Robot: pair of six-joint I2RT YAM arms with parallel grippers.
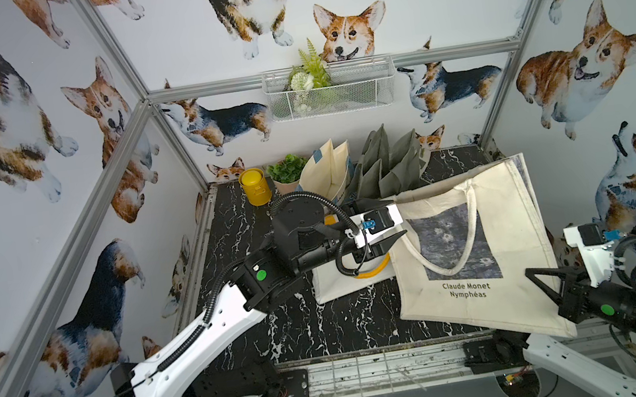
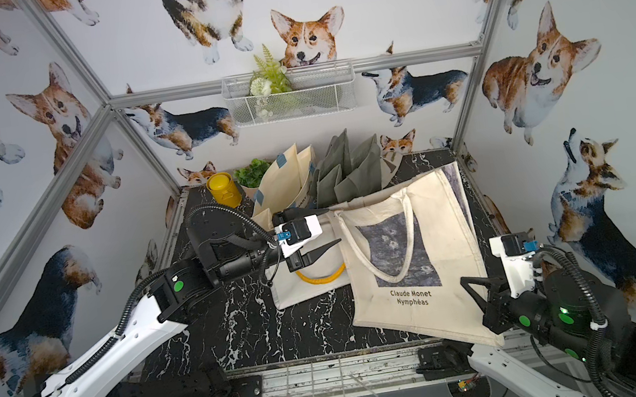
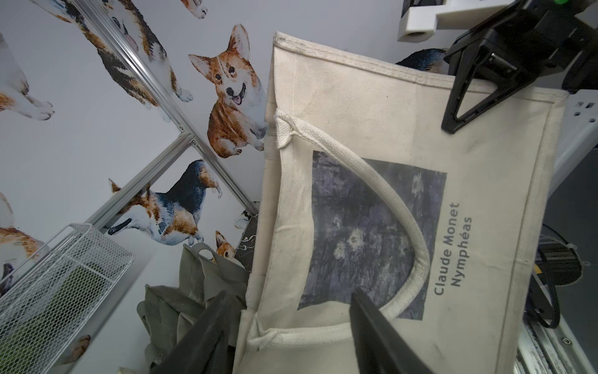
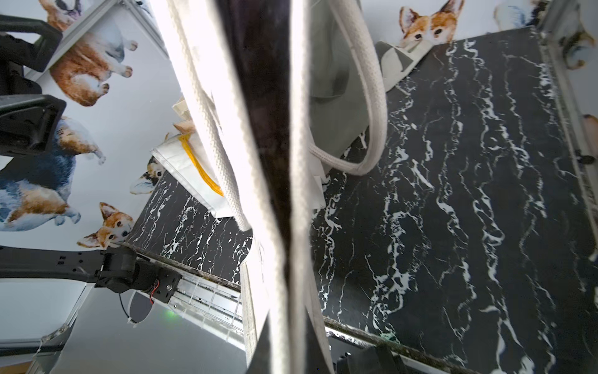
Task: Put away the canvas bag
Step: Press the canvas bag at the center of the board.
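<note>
- Two grippers work the bag (image 1: 499, 225), which hangs tilted above the right half of the table (image 1: 283, 329), print side up. It is near the grey bags (image 1: 387, 165) standing at the back but not yet among them.
- Right gripper (image 1: 530, 273) is clenched on the bag's side edge near a bottom corner. The cloth runs between its jaws in the right wrist view.
- Left gripper (image 1: 396, 216) is released and holds nothing. One finger (image 3: 372, 323) lies over the print, the other sits behind the mouth edge.
- Best next move, I judge: push the left jaws deeper over the mouth hem, then close.
- Take the hem only; the handle (image 3: 420, 246) loops close to the front finger and could be caught with it.
- Keep the right grip firm until the left one bites, or the bag will sag.
- Once both hold, raise the mouth and stand the bag beside the grey ones.
</note>
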